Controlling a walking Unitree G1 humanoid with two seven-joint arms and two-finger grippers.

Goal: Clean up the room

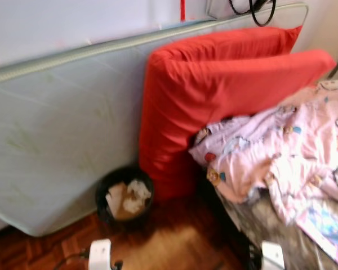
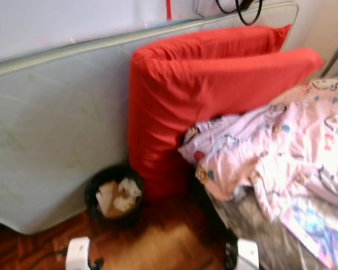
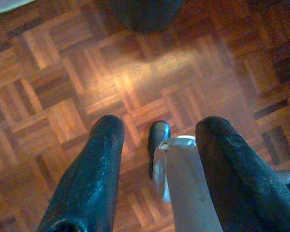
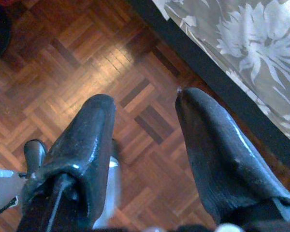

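- A black wastebasket [image 1: 124,197] holding crumpled paper [image 1: 129,198] stood on the parquet floor [image 1: 174,242], between a pale mattress [image 1: 62,124] propped against the wall and the bed [image 1: 270,225].
- Red cushions [image 1: 225,84] leaned at the bed's head end.
- A pink patterned blanket [image 1: 287,152] lay rumpled across the bed.
- Left gripper [image 3: 157,140]: fingers spread wide, empty, above the floor.
- Right gripper [image 4: 145,116]: fingers spread wide, empty, beside the bed's edge.

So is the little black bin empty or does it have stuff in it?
It has stuff in it. The black bin stands upright on the wood floor, and crumpled white and tan paper shows inside.
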